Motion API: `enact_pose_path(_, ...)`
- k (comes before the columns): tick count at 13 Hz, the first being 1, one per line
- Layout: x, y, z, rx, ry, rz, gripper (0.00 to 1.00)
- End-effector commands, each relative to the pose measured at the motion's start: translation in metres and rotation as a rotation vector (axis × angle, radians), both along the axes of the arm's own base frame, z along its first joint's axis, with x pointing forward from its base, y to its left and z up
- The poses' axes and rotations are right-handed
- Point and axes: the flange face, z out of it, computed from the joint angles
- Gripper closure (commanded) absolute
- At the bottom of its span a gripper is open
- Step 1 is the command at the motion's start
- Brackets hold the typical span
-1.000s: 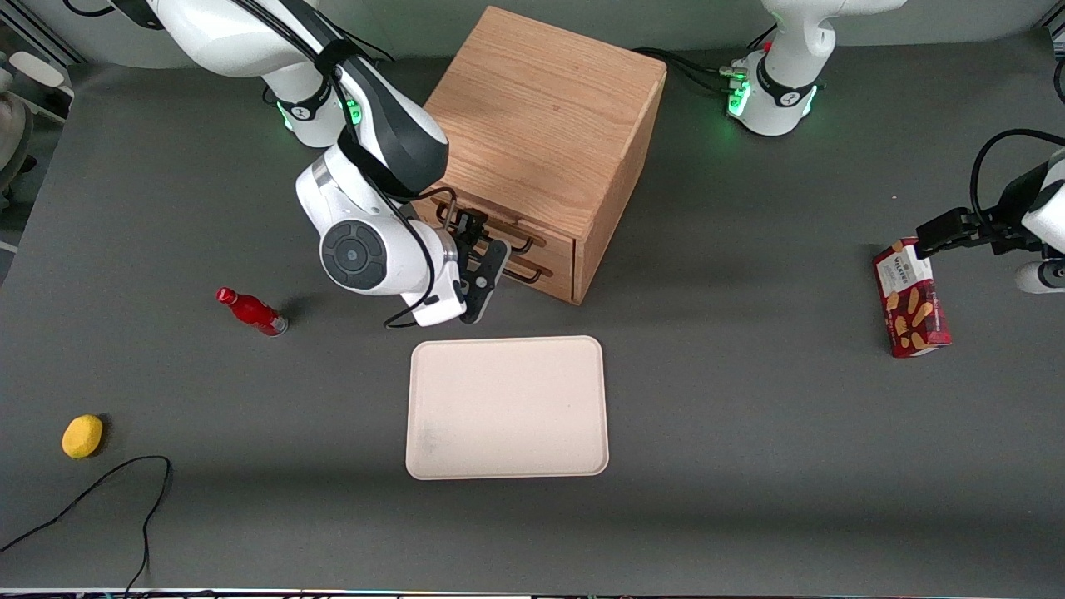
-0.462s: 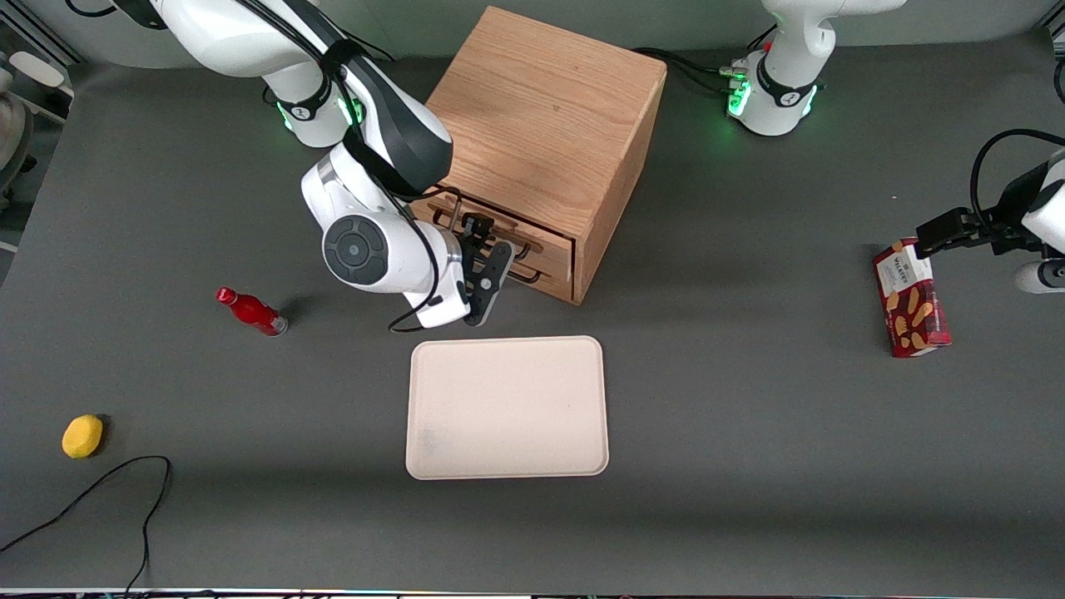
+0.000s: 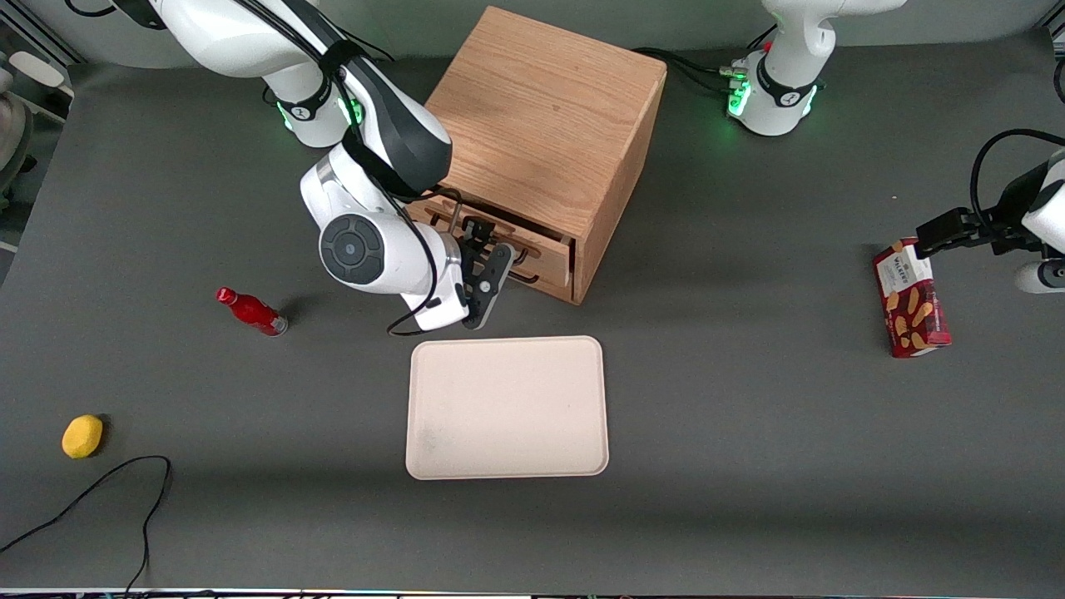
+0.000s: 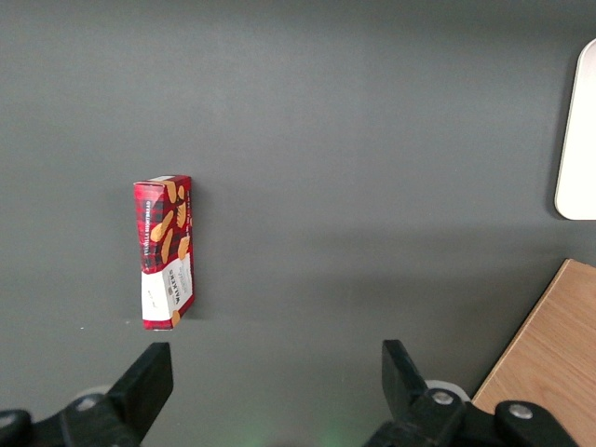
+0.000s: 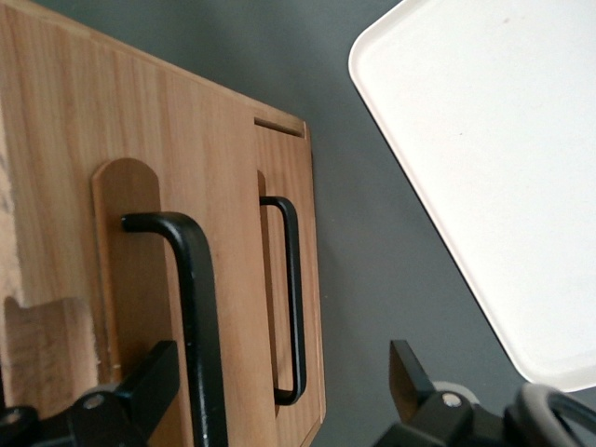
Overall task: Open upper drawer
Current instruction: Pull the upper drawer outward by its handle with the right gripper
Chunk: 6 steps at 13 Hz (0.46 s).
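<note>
The oak cabinet stands at the table's back, its two drawer fronts facing the working arm's end. The upper drawer sticks out a little from the cabinet face, ahead of the lower drawer. My gripper is right in front of the upper drawer and open. In the right wrist view the gripper has its fingers spread wide, and the upper drawer's black wire handle runs between them close to one finger. The lower handle also lies between the fingers, farther back.
A beige tray lies nearer the front camera than the cabinet. A red bottle and a yellow fruit lie toward the working arm's end, beside a black cable. A red cookie box lies toward the parked arm's end.
My gripper moved in onto the upper drawer's handle, then drew back slightly. The upper drawer's front now stands a little out from the cabinet.
</note>
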Motion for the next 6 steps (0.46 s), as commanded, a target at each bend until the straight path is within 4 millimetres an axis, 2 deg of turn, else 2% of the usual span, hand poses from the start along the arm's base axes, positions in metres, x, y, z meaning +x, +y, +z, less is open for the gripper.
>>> enact_pose_path(1, 0.005, -0.005, 0.000, 0.001, -0.028, 0.007, 0.00)
enact_pose_path(5, 0.012, -0.013, -0.008, -0.010, -0.034, -0.006, 0.00)
enact_pose_path(6, 0.013, -0.013, -0.016, -0.014, -0.023, -0.006, 0.00)
